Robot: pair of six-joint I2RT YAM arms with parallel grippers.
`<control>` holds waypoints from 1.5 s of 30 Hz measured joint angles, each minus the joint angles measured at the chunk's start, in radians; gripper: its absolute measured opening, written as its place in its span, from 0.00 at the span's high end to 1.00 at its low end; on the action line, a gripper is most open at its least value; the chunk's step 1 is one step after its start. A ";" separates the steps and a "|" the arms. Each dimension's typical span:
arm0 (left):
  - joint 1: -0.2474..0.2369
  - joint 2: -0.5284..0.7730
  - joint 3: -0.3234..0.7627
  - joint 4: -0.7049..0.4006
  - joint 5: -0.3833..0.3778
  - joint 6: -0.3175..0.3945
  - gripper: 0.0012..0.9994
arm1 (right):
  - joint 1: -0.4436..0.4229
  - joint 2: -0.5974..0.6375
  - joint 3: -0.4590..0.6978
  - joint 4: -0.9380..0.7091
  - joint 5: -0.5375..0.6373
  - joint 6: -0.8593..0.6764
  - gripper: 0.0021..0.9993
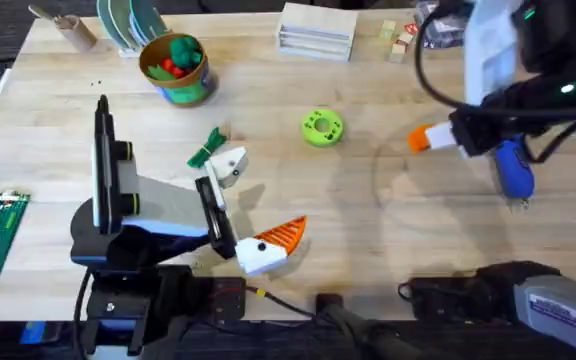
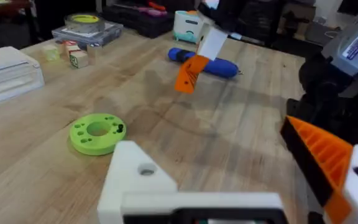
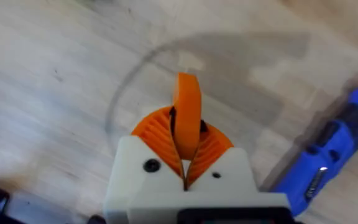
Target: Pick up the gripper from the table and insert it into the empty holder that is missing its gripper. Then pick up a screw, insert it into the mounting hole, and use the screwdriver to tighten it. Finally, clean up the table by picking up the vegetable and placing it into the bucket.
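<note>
Orange gripper point(image 3: 187, 112) base hidden between pads point(image 3: 156, 130)

My right gripper point(image 1: 420, 139) holds orange finger point(image 1: 417, 137) above table point(image 1: 368, 220), w/ blue screwdriver point(image 1: 513, 168) just beside; holder point(image 1: 158, 215) front-left, veg point(image 1: 206, 148) near it.

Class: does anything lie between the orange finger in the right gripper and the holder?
Nothing visible blocks the orange finger from the holder; the green disc lies flat just beside that path.
</note>
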 joint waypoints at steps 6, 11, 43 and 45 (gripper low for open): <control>0.000 0.000 0.000 0.000 0.000 0.000 0.01 | 0.000 -0.082 0.097 0.008 0.000 0.017 0.99; 0.000 0.000 0.000 0.000 0.000 0.000 0.01 | 0.000 -0.167 0.156 0.045 -0.002 0.046 0.99; 0.000 0.000 0.000 -0.022 0.000 0.000 0.01 | 0.303 -0.199 -0.155 0.566 -0.530 0.505 0.99; 0.000 0.000 0.000 -0.033 0.004 -0.002 0.01 | 0.321 -0.166 -0.155 0.581 -0.572 0.513 0.99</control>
